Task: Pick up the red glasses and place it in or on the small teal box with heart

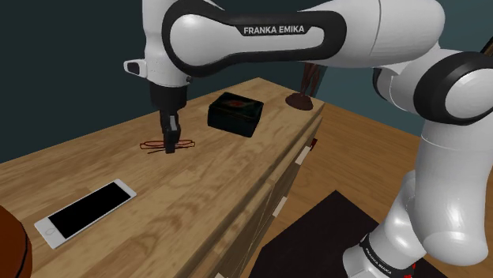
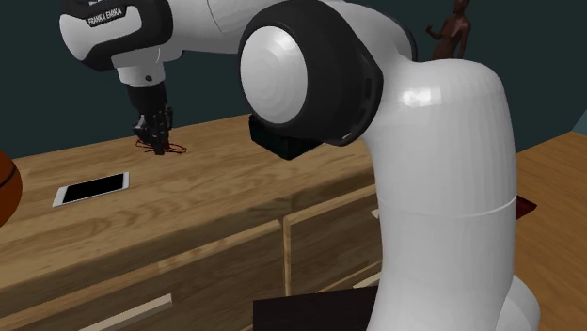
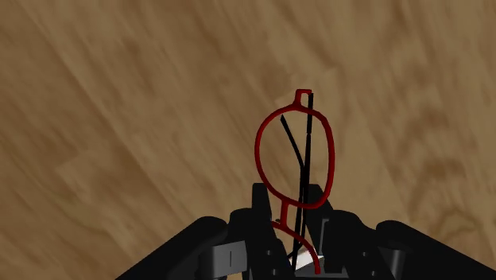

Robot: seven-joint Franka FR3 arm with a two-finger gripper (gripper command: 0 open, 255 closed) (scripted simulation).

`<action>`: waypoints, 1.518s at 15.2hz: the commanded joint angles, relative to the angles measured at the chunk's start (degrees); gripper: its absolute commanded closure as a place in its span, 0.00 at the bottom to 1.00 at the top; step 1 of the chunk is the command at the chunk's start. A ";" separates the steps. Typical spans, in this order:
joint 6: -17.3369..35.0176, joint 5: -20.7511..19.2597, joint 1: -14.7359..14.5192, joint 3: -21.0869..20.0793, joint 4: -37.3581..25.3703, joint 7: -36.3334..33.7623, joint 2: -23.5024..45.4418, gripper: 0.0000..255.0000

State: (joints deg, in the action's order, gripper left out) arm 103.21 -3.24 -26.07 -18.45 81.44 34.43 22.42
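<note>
Pincer (image 3: 290, 211) clamped on the glasses (image 3: 304, 151) at the bridge, likely for balance; they lie flat on the bench (image 1: 205, 189), left of centre in shoulder view, box (image 1: 235, 113) near, up-right.

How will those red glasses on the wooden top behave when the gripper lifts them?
The red glasses look like thin wire, so probably very light and easily bent by a hard squeeze. They lie flat on the wooden top, so a push should slide them, not roll them.
</note>
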 commanded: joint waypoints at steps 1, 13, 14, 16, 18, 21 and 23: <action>-1.76 -0.05 -0.21 -0.05 -1.93 -0.16 0.19 1.00; -11.85 -0.51 -1.27 -0.19 -13.59 -0.58 1.76 1.00; -12.79 -0.59 -1.41 -0.19 -14.81 -0.63 2.04 1.00; -14.72 -0.79 -1.74 -0.19 -17.40 -0.73 2.70 1.00; -15.89 -0.92 -1.95 -0.19 -19.01 -0.79 3.15 1.00; -14.64 0.23 1.53 0.58 -14.86 2.91 0.31 1.00; -14.09 0.87 3.66 1.21 -12.80 5.42 -1.14 1.00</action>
State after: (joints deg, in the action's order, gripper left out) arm 89.48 -2.48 -23.24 -17.56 69.04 38.62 21.17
